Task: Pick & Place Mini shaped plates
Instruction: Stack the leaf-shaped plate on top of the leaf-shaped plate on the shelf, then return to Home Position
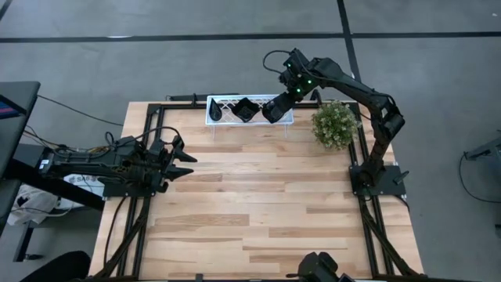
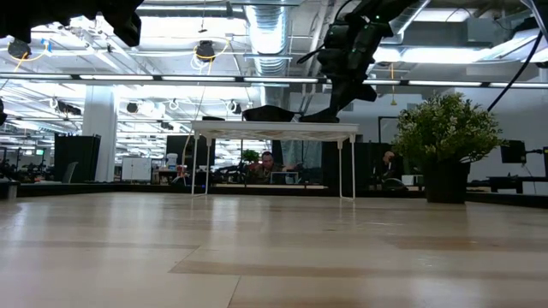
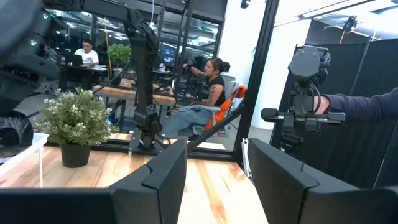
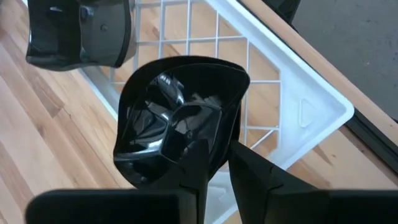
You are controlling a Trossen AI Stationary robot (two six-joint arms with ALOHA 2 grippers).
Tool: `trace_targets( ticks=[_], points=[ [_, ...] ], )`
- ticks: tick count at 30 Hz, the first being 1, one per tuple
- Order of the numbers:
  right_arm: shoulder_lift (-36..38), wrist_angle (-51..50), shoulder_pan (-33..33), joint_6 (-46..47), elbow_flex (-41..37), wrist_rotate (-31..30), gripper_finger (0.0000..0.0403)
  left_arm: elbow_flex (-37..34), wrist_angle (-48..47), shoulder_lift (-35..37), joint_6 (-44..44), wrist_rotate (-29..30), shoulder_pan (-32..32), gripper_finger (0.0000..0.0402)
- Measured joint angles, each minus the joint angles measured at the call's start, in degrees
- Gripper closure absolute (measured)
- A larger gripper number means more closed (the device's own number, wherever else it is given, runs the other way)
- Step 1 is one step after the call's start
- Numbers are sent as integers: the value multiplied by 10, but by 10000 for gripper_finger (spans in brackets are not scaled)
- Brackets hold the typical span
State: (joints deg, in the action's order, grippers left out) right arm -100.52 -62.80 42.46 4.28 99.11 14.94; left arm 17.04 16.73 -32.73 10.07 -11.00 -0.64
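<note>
A white lattice tray (image 1: pixel 223 117) stands on legs at the table's far edge. Three glossy black mini plates show in it: one (image 1: pixel 246 110) at its left end, one near its middle, the other (image 4: pixel 180 118) toward its right end, under my right gripper (image 4: pixel 217 168). That gripper slants down from the far right. Its fingers stand a little apart at this plate's rim. In the low view the plate (image 2: pixel 312 114) lies on the tray top. My left gripper (image 1: pixel 186 158) hovers open and level above the table's left side, holding nothing. My right gripper has one finger (image 4: pixel 193 180) over the inside of the plate's rim (image 4: pixel 214 152) and the other outside it, slanting down from above. A narrow gap shows between the fingers. Whether either finger touches the rim, I cannot tell. The plate lies on the tray's lattice.
A green potted plant (image 1: pixel 335 124) stands just right of the tray, close to my right arm. The wooden tabletop (image 1: pixel 266 204) stretches out in front of the tray. Beyond the table, a person's sleeve (image 3: pixel 367 106) and seated people show.
</note>
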Motion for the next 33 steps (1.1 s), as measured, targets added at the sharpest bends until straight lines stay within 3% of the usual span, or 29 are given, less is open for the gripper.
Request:
trace_targets(
  ticks=[15,26,33],
  points=[
    [1,-2,0,-28,0,16,341,0,0,0,-10,0,0,229],
    [1,-1,4,-42,0,9,240,0,0,0,-10,0,0,229],
    [1,3,7,-44,0,-20,218,0,0,0,-11,0,0,229]
  ],
)
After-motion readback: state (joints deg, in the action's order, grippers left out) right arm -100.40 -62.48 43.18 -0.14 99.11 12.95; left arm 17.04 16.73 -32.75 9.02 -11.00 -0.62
